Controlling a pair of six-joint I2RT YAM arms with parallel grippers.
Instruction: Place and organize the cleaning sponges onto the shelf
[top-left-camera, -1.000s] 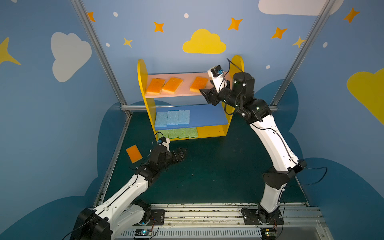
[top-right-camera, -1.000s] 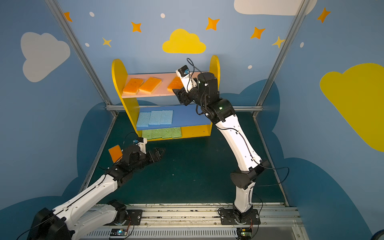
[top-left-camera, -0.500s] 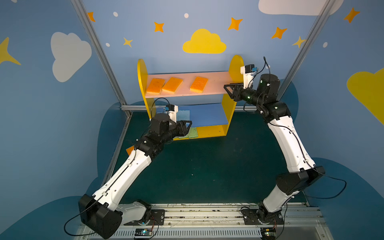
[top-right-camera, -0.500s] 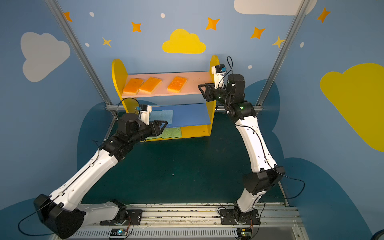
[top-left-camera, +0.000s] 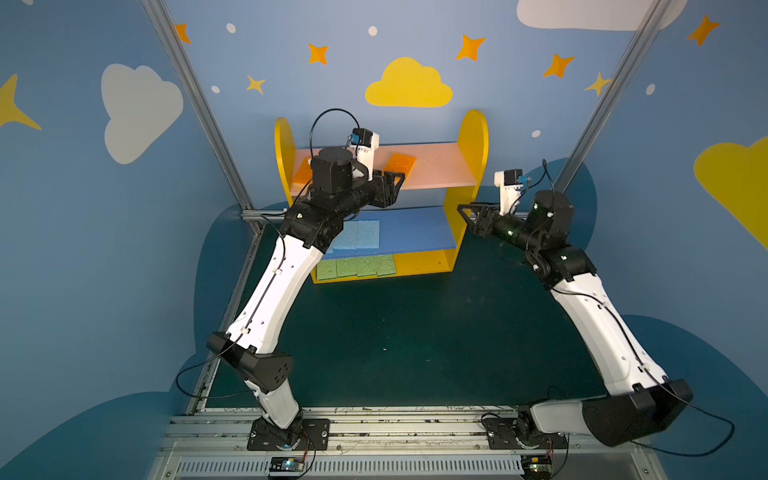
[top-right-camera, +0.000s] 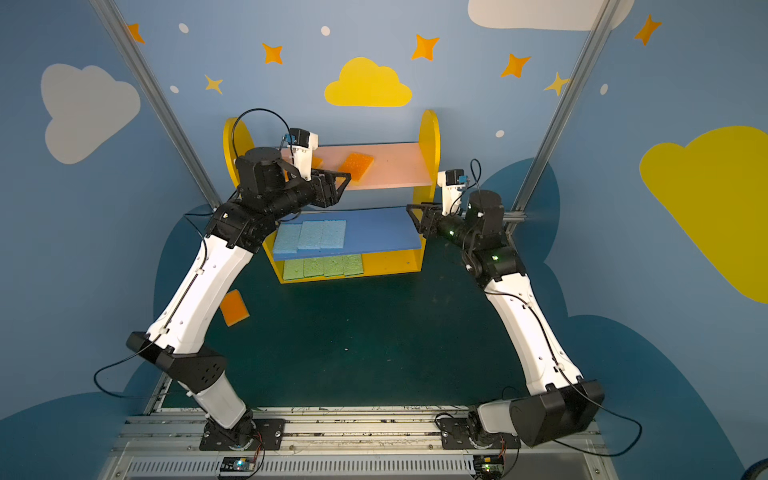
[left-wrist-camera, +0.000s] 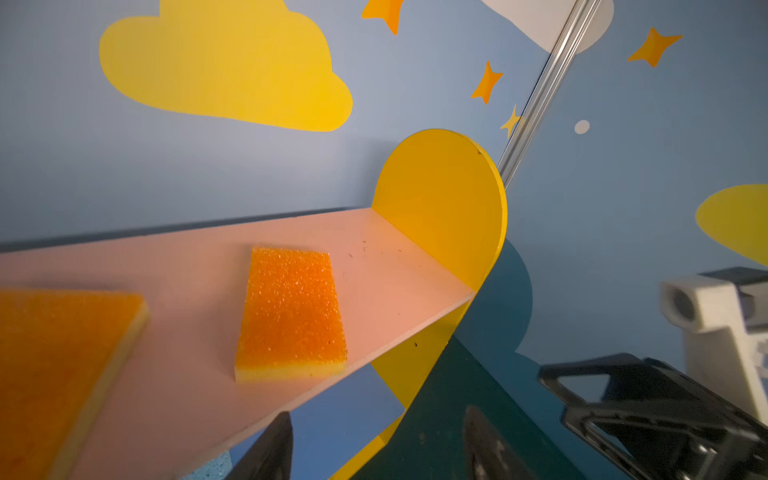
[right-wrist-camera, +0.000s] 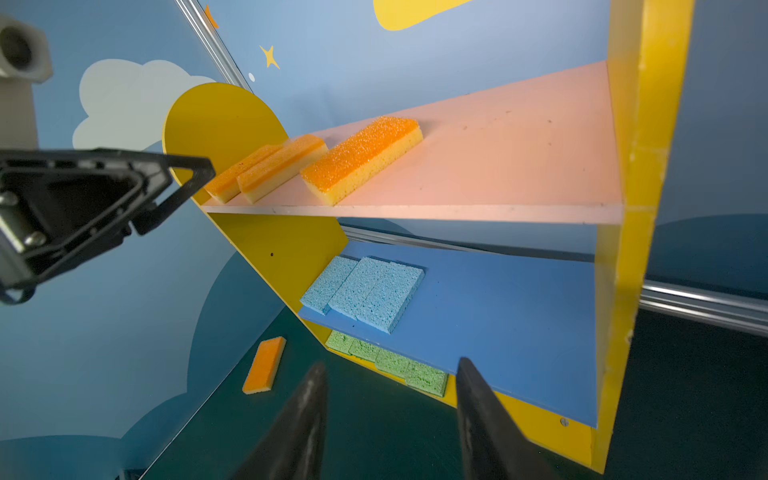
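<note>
On the floor (top-right-camera: 374, 332) left of the shelf (top-right-camera: 430, 137), 1 orange sponge (top-right-camera: 235, 308) lies, 10 others shelved. Left gripper (top-right-camera: 341, 185), right gripper (top-right-camera: 414, 219): jaws apart, empty. Risk: the left gripper, near the pink board (top-right-camera: 395, 166), knocks a shelved sponge off.

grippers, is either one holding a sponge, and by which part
Nothing is held: the left gripper and the right gripper both show open, empty jaws.
</note>
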